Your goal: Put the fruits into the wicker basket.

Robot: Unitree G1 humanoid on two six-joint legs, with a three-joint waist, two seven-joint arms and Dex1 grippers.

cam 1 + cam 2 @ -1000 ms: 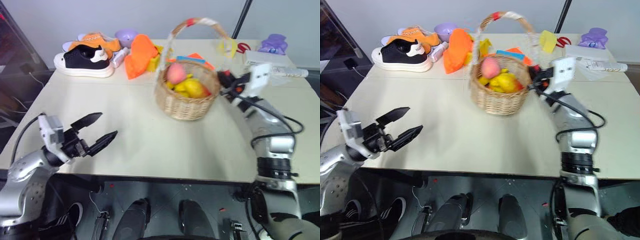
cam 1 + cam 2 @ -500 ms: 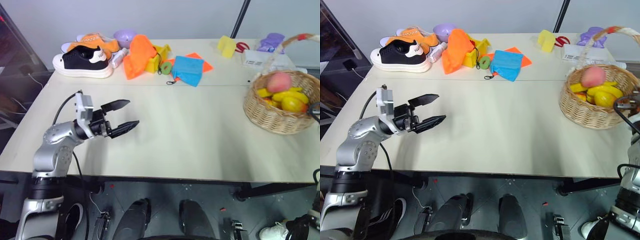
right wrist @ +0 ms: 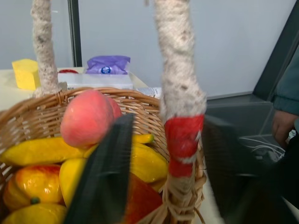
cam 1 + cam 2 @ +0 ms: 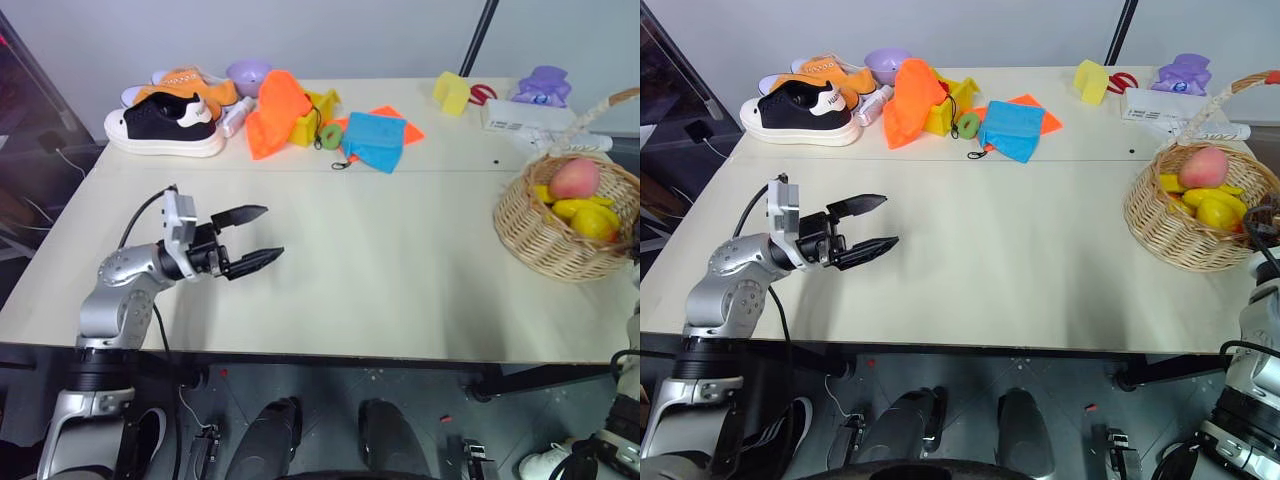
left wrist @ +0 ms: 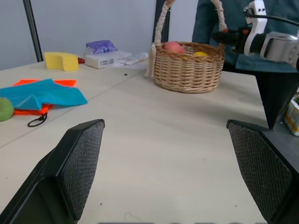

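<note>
Released from the right gripper's (image 3: 163,172) grip, the wicker basket (image 4: 560,235) now sits at the counter's (image 4: 400,270) far right edge, having travelled there from the middle of the surface a second ago; the right jaws stand parted on either side of the red-wrapped foot of the basket's arched handle (image 3: 180,100), no longer clamped on it. Across the counter, the left gripper (image 4: 255,235) hovers well above the bare surface with its jaws spread wide and holding nothing, having come forward and turned toward the basket since the earlier frame. Inside the basket, the pink-orange peach (image 4: 573,177) rides on top of the pile, the red-and-yellow mango (image 3: 37,182) lies low in the weave beside it, and yellow banana-like fruits (image 4: 590,218) fill the rest. With all the fruits already in the basket and the basket set down and let go, the job looks essentially finished; what remains, by the look of it, is only to draw the right arm clear of the handle without snagging it. Well apart from the basket, at the back of the counter, lie a black shoe (image 4: 168,122), an orange cloth (image 4: 275,110), a blue cloth (image 4: 375,138) and a yellow block (image 4: 451,92). A person in dark clothing (image 5: 233,14) stands behind the basket in the left wrist view.
</note>
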